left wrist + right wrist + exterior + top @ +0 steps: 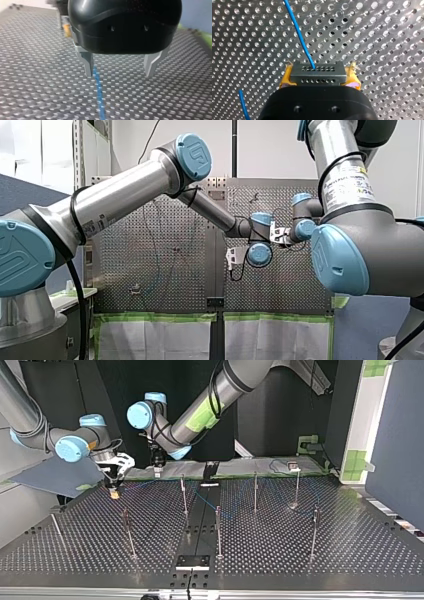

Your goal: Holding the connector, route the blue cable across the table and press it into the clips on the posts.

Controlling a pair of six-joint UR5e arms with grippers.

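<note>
Right wrist view: my right gripper (319, 75) is clamped on the connector (317, 72), one of the yellow pads (285, 79) on each side of the grey block. The connector hangs low over the perforated table (387, 37). The blue cable (298, 32) leaves the connector's face and runs away ahead of the gripper across the holes. A second short stretch of it shows beside the gripper body.

Top view: the right gripper sits at the view's far left, near the table's back edge. From it the cable runs as a thin line toward the middle, among the upright posts (218, 530). I cannot tell whether it sits in any clip.

Left wrist view: my left gripper (120, 67) hovers above the table with its metal fingers (87, 62) spread wide, closed on nothing. The cable passes below, just beside one finger. In the top view this gripper hangs near the right one, toward the middle.
</note>
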